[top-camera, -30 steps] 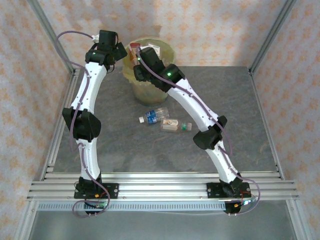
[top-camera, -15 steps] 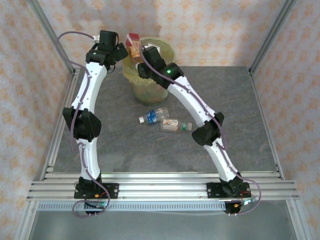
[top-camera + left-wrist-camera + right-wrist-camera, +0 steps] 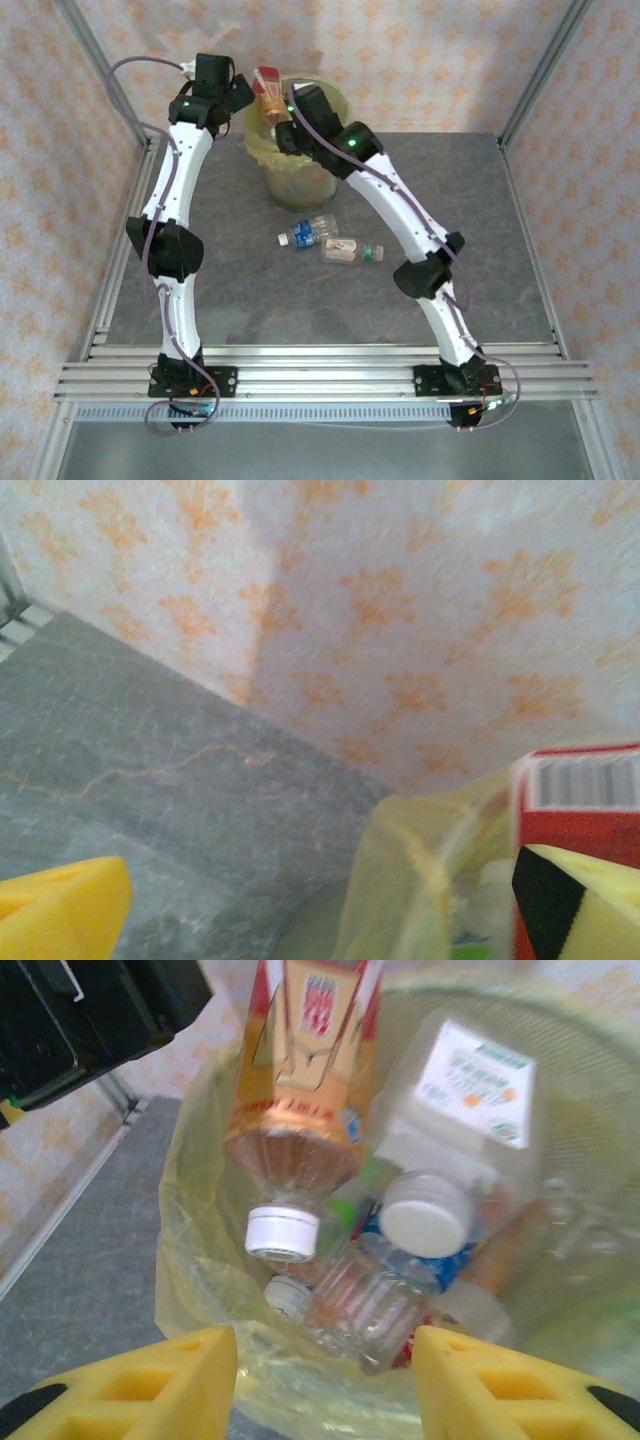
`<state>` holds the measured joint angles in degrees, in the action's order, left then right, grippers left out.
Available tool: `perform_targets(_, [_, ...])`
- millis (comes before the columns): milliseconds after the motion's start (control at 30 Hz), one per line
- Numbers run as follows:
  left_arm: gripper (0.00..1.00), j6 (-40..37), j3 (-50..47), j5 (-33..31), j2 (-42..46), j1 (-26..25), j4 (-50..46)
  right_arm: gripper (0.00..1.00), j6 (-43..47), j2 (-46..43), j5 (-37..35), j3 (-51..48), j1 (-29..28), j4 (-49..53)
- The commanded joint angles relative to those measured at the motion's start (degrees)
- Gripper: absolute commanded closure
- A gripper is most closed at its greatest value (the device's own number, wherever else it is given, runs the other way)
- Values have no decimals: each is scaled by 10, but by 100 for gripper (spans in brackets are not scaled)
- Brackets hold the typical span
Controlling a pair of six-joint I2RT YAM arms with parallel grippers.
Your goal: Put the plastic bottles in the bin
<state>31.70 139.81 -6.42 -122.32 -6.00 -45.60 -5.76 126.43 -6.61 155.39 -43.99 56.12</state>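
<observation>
The left hand [image 3: 236, 94] is up at the far left rim of the bin [image 3: 300, 178], and in its own camera its two yellow fingers [image 3: 60, 920] stand wide apart with bare grey surface [image 3: 150, 780] between them, so it is open. A bottle with a red and orange label [image 3: 268, 92] sits just right of this hand, above the bin's mouth. In the left wrist view its red label [image 3: 575, 815] lies against the right-side finger, outside the gap. I cannot tell whether that finger touches it. From the right wrist this same bottle [image 3: 305, 1090] hangs neck down, its white cap [image 3: 282, 1233] pointing into the bin, with the black body of the left hand at the upper left. The right hand [image 3: 325, 1380] hovers at the bin's near rim, fingers spread and nothing between them. Below it, inside the yellowish bag, lie more bottles, among them a clear ribbed one [image 3: 360, 1300] and a white-capped one [image 3: 425, 1215]. Two bottles lie on their sides on the surface in front of the bin, one with a blue label [image 3: 308, 232] and one with an orange label [image 3: 352, 250], touching each other and well apart from both hands.
</observation>
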Motion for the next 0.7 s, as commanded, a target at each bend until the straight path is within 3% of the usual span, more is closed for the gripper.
perform_targets(0, [0, 26, 24, -4, -2, -1, 52, 50, -16, -61, -111, -34, 2, 23])
perform_targets(100, [3, 24, 65, 19, -31, -6, 59, 47, -23, -94, -160, -88, 6, 18])
perform_targets(267, [10, 10, 124, 91, -87, -10, 47, 46, -34, -169, -175, -227, 20, -11])
perform_targets(433, [24, -8, 124, 149, -110, -16, 58, 42, -63, -258, -144, -400, 54, -68])
perform_targets(667, [28, -98, 124, 169, -115, -20, 17, 41, -107, -351, -88, -579, 102, -113])
